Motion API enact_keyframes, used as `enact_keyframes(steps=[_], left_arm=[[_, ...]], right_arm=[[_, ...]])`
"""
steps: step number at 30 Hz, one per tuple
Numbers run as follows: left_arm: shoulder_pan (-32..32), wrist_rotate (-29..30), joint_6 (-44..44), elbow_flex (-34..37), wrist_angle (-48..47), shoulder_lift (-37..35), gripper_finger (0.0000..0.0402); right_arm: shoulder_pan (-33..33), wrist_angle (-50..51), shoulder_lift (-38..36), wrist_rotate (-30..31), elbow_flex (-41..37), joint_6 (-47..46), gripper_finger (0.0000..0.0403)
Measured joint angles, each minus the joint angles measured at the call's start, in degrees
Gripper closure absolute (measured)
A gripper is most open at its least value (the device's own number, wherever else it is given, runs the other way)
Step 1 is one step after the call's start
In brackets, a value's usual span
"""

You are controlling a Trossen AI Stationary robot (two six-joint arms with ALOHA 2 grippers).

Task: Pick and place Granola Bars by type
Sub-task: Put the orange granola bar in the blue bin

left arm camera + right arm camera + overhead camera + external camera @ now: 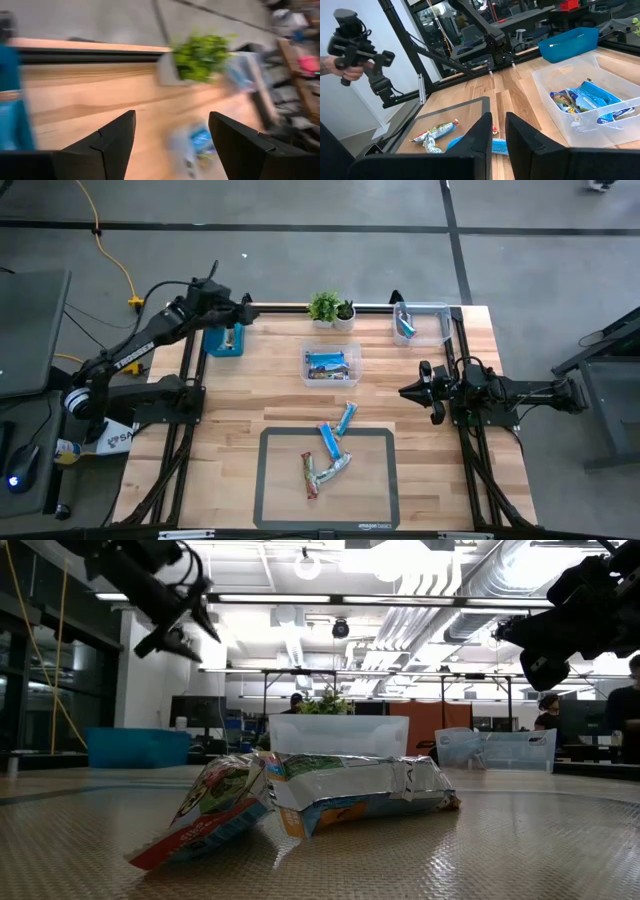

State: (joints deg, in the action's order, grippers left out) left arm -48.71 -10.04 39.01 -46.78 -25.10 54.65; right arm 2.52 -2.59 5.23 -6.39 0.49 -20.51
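Observation:
Several granola bars lie on and by the dark-edged mat (pixel 268 480): a red and green one (pixel 309 476), a green one (pixel 333 469), and light blue ones (pixel 328 440) (pixel 346 418). In the low view they lie heaped in front (pixel 300 795). More light blue bars lie in the middle clear bin (pixel 332 365) (pixel 585 100), and one in the far right clear bin (pixel 405 326). My left gripper (pixel 243 310) (pixel 172 142) is open and empty, high over the blue bin (pixel 222 341). My right gripper (pixel 408 392) (pixel 499 137) is empty at the table's right side, its fingers almost together.
Two small potted plants (pixel 331 308) stand at the far edge between the bins. A black frame rail (pixel 300 305) runs along the far edge. In the right wrist view a person's hand (pixel 342 70) holds a black device beyond the table's left side.

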Motion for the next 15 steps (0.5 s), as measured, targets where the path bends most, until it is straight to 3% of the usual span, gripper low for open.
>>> enact_keyframes(steps=[3, 15], left_arm=[[0.83, -3.28, 0.2, 0.0, 2.3, -1.96, 0.0153], [12.41, -1.32, 2.18, 0.0, 3.21, -5.46, 0.0153]], right_arm=[[0.0, 0.0, 0.0, 0.0, 0.0, 0.0, 0.0367], [0.0, 0.0, 0.0, 0.0, 0.01, 0.0, 0.0365]])
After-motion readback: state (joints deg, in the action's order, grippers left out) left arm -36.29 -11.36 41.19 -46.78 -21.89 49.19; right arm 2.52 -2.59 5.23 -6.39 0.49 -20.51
